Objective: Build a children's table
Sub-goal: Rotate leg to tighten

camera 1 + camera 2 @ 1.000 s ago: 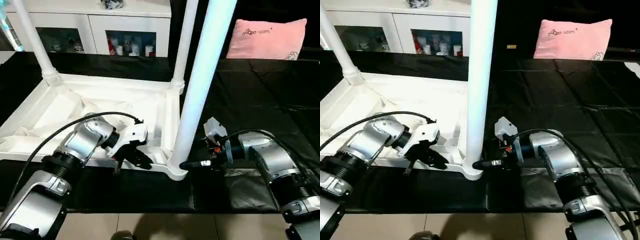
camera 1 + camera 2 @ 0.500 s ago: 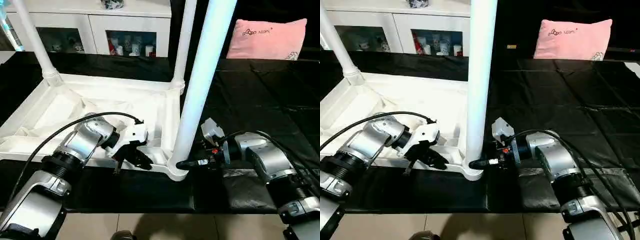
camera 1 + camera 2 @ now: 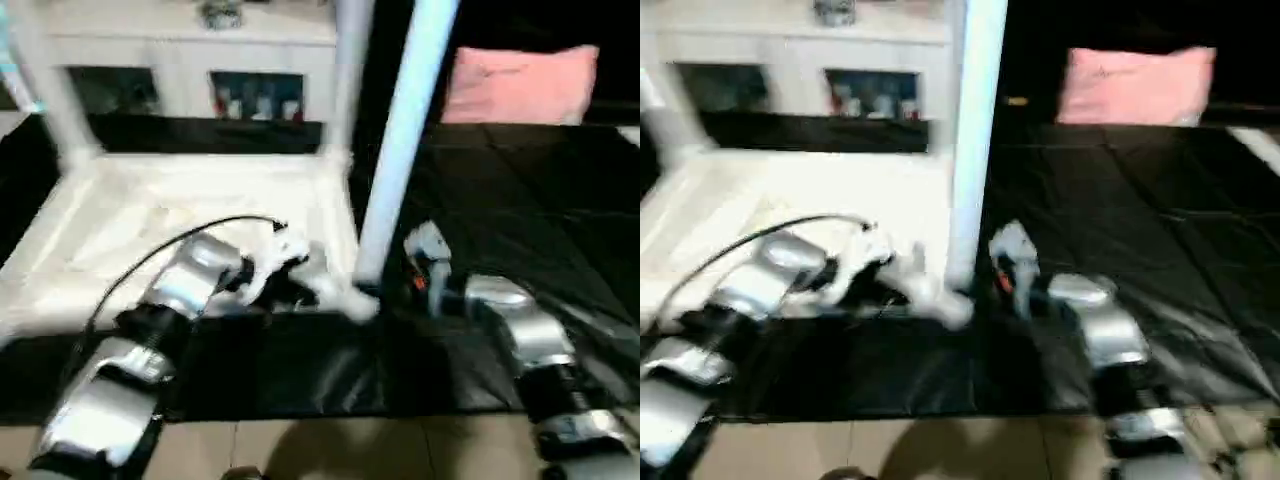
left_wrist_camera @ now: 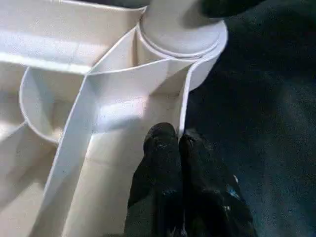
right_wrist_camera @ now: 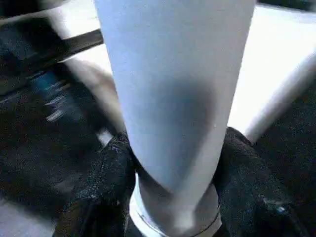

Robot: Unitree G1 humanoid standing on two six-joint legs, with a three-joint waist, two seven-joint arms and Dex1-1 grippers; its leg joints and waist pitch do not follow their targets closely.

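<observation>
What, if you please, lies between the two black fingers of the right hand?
In the right wrist view, the white leg stands between the right hand's fingers, just above the socket collar; both fingers sit against its sides.

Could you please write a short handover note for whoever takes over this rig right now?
Left pincer: shut on the tabletop rim beside the near corner socket.
Right pincer: closed around the near leg, low on the tube.
Tabletop lies upside down on the black cloth.
Done: three legs stand upright in sockets.
Left: the fourth leg; I cannot tell whether the near leg is fully seated.
</observation>
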